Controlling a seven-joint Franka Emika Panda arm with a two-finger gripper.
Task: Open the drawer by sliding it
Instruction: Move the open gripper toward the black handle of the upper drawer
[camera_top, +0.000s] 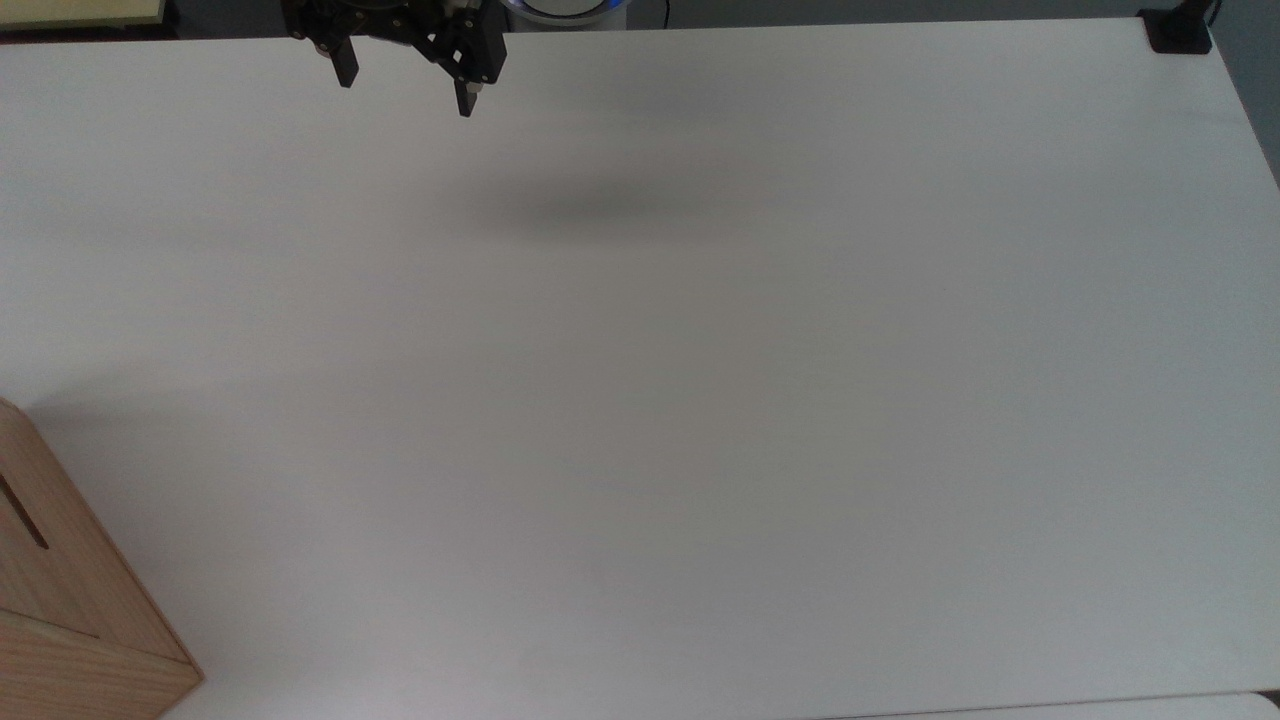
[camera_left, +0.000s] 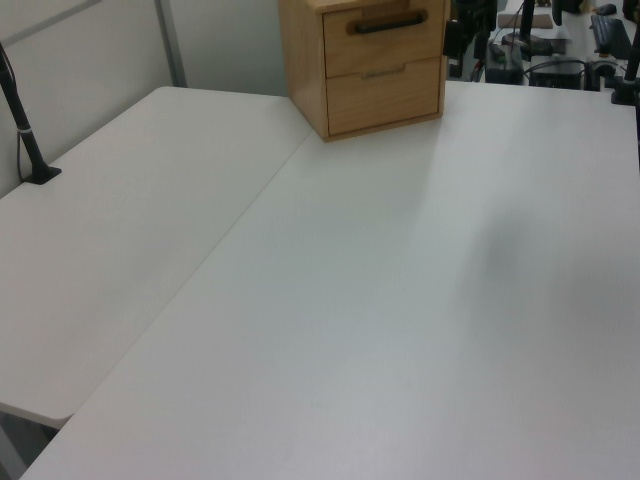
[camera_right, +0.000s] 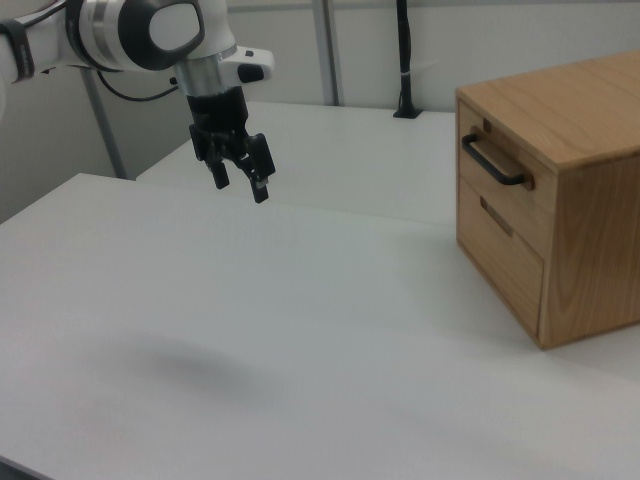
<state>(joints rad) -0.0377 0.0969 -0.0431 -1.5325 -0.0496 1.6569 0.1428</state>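
The gripper (camera_right: 240, 178) hangs in the air above the white table (camera_right: 300, 300), with its two fingers spread apart and nothing between them. The drawer (camera_right: 497, 175) is the upper one of a small wooden cabinet (camera_right: 580, 200) that stands at the right side of the right view. It is fully closed, its front flush with the cabinet. Its black bar handle (camera_right: 495, 165) lies horizontal across the front panel, which faces toward the right view's left. So the drawer is well apart from the gripper, to the right view's right and lower. I judge the gripper must cross the bare table, come down to the handle height, and then pull back toward the right view's left.
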